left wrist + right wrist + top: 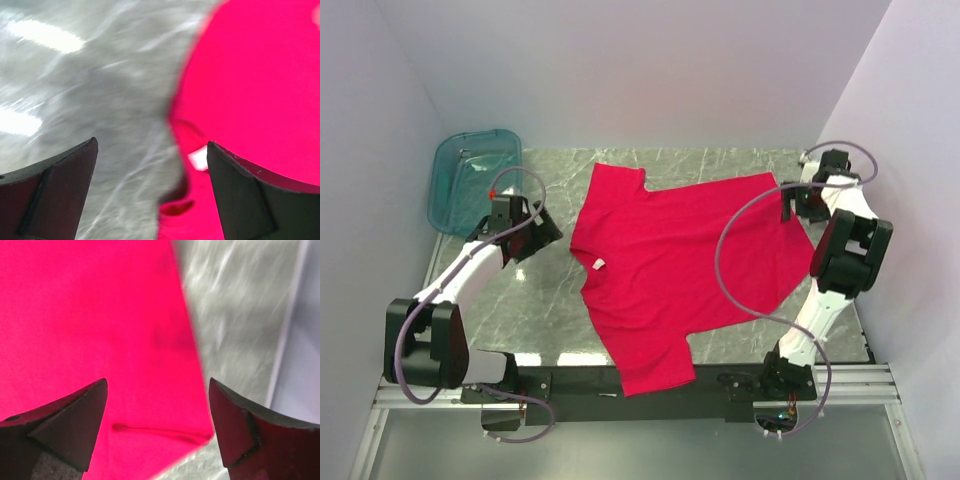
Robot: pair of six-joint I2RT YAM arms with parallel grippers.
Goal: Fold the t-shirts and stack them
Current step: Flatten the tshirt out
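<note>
A bright red t-shirt [670,260] lies spread flat on the grey marble table [530,300], its neck with a small white label [597,264] toward the left. My left gripper [548,228] is open just left of the shirt's shoulder edge. In the left wrist view the gripper [152,150] straddles the shirt's edge [250,85], with the label [199,160] near its right finger. My right gripper [790,205] is open over the shirt's far right hem corner. In the right wrist view the gripper [157,385] has that corner [150,340] between its fingers.
A translucent teal plastic tub [473,180] stands at the back left corner of the table. White walls close in on the left, back and right. A black rail [650,385] runs along the near edge under one sleeve.
</note>
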